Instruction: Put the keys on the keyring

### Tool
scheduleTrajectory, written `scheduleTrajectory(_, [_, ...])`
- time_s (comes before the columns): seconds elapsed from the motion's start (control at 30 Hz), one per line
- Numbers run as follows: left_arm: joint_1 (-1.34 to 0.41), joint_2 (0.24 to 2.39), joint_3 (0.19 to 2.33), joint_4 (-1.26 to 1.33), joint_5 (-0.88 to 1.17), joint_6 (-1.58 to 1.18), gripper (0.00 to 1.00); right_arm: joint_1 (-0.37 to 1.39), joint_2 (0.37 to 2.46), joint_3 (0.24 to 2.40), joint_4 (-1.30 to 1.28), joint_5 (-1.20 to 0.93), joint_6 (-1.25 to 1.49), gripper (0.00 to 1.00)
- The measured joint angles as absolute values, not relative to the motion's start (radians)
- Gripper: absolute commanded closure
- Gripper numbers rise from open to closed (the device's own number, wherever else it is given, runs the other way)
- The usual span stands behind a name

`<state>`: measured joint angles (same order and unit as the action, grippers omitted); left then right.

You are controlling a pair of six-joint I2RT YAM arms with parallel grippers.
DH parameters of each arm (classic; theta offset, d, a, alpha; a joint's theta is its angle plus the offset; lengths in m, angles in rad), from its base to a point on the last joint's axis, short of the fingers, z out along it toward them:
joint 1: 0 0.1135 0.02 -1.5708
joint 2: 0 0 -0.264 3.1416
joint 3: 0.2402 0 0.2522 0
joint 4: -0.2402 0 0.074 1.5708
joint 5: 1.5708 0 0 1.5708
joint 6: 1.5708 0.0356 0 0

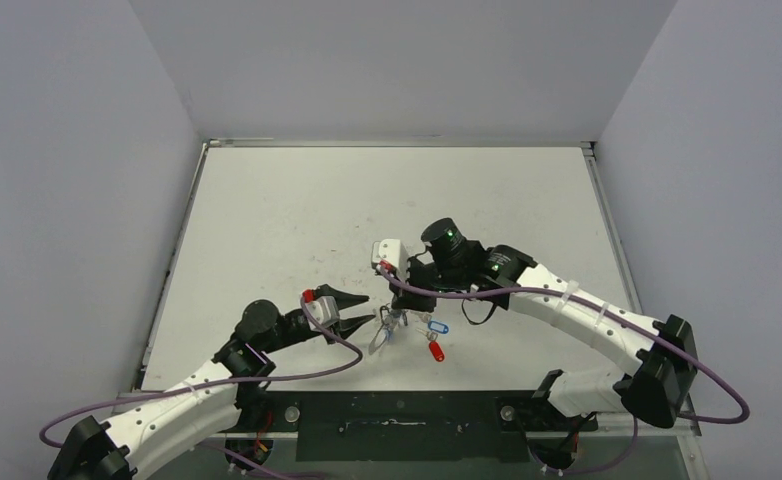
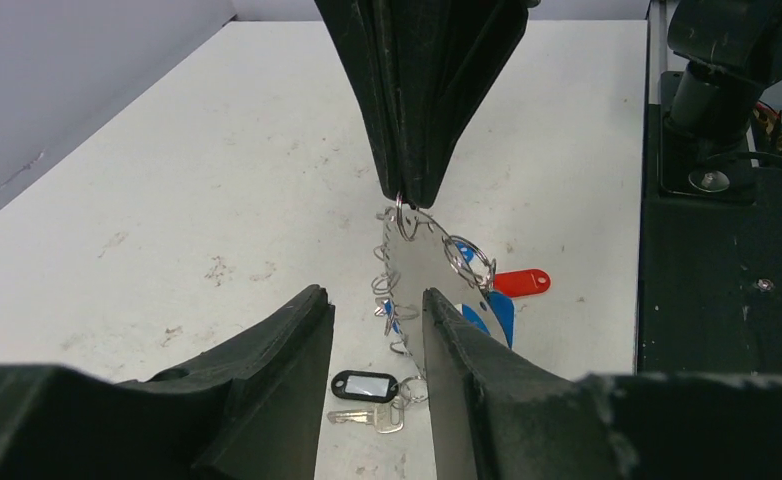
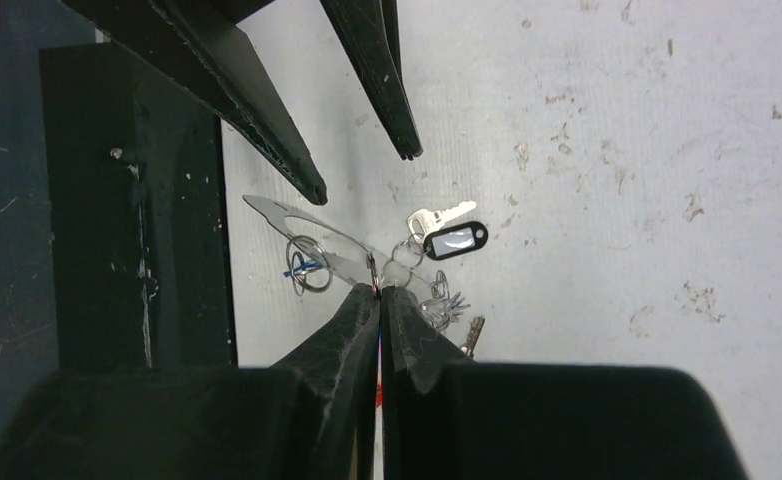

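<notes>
The keyring [image 2: 419,262] hangs upright over the table, a thin hoop with several small split rings along its edge. My right gripper [image 3: 379,291] points down and is shut on a small ring at its top [image 2: 402,207]. The keys lie on the table, apart from the keyring [image 1: 387,335]: a blue tag [image 1: 439,327] [image 2: 494,314] and a red tag [image 1: 435,351] [image 2: 522,282] lie at its right. A key with a black tag [image 2: 367,385] [image 3: 455,240] lies below it. My left gripper [image 2: 375,300] [image 1: 369,308] stands open just left of the keyring, holding nothing.
The black base plate [image 1: 397,415] [image 2: 727,300] runs along the near table edge, close to the keyring. Grey walls enclose the white table [image 1: 297,210] on three sides. My left gripper's fingers [image 3: 277,140] reach in above the keyring in the right wrist view.
</notes>
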<state>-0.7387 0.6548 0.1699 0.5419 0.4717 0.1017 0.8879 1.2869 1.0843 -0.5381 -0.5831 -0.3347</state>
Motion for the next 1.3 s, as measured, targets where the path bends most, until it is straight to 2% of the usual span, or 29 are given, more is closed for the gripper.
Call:
scheduleTrajectory(0.23, [-0.739,0.695,0.207,0.488,0.492,0.128,0.65,0.924,1.385,1.222,-0.701,-0.525,-0.341,1.0])
scheduleTrajectory(0.43, [-0.739,0.74,0.231,0.492,0.525,0.135,0.72,0.945,1.399,1.247,-0.737,-0.509,-0.337,1.0])
scheduleTrajectory(0.8, [-0.739,0.815,0.26,0.56,0.612,0.116,0.69,0.958,1.405,1.272,-0.752,-0.499,-0.329,1.0])
scheduleTrajectory(1.03, [-0.739,0.839,0.266,0.587,0.641,0.097,0.92,0.966,1.418,1.283,-0.755,-0.497,-0.328,1.0])
scheduleTrajectory(1.3, [-0.739,0.872,0.289,0.574,0.659,0.1,0.96,0.971,1.422,1.289,-0.771,-0.48,-0.33,1.0])
